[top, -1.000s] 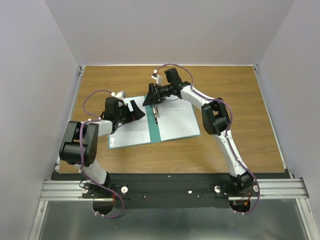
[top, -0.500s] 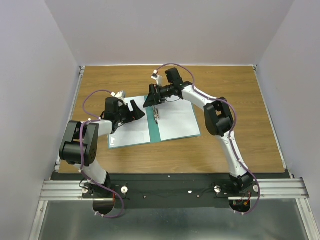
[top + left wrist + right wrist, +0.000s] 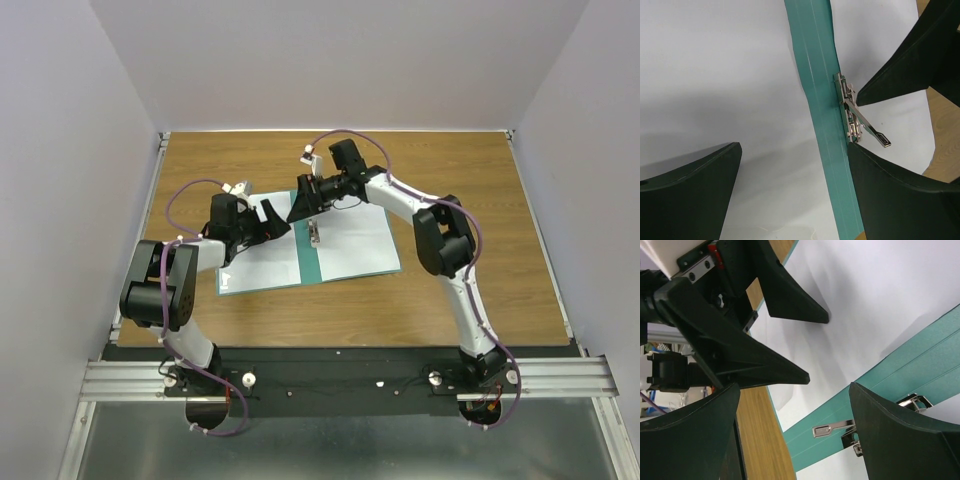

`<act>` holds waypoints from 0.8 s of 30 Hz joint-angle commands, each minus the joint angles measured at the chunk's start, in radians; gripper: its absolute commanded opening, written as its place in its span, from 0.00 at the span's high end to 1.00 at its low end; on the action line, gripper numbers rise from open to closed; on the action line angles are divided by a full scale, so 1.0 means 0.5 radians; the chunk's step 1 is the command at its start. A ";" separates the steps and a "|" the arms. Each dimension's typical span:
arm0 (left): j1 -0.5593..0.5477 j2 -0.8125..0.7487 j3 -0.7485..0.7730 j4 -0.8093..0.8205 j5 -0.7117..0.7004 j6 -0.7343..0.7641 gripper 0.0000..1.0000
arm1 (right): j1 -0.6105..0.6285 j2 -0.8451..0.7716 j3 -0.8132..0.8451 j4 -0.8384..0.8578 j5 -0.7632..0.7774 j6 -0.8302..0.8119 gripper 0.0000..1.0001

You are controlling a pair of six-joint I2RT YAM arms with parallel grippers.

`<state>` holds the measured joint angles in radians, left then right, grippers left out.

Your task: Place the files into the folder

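top external: folder [image 3: 308,262] laid open, files [image 3: 262,262] seemingly inside; left gripper [image 3: 280,222], right gripper [image 3: 300,208] held apart, empty. clip [image 3: 313,233] lever judged to need pressing down next.

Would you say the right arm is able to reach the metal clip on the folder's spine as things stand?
Probably yes: the right claw is open and hovers close by the clip, with nothing covering it. The open left claw sits close beside and might crowd the approach.
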<state>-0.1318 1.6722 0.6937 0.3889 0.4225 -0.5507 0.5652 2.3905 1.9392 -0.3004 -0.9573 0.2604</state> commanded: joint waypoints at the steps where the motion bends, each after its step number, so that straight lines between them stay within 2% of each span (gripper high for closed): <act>1: 0.012 0.061 -0.007 -0.088 0.002 0.000 0.03 | 0.029 -0.142 -0.099 0.000 0.025 -0.067 0.02; 8: 0.012 -0.012 0.008 -0.097 0.014 -0.018 0.03 | 0.039 -0.323 -0.145 0.000 0.166 -0.091 0.00; 14: 0.012 -0.175 0.125 -0.289 -0.139 -0.061 0.02 | 0.042 -0.627 -0.398 0.009 0.656 0.034 0.00; 18: -0.003 -0.197 0.244 -0.446 -0.290 -0.101 0.02 | 0.048 -0.851 -0.668 0.012 1.204 0.392 0.01; 21: -0.043 -0.154 0.346 -0.520 -0.342 -0.120 0.02 | 0.048 -0.943 -0.843 0.006 1.356 0.659 0.05; 23: -0.095 -0.099 0.447 -0.596 -0.412 -0.138 0.02 | 0.057 -0.952 -0.875 0.003 1.323 0.731 0.08; 24: -0.107 -0.074 0.478 -0.609 -0.409 -0.150 0.02 | 0.060 -0.949 -0.884 0.003 1.307 0.804 0.14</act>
<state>-0.1463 1.6051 0.8494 0.1825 0.3008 -0.5987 0.5804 1.9152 1.5688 -0.2836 -0.4355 0.4641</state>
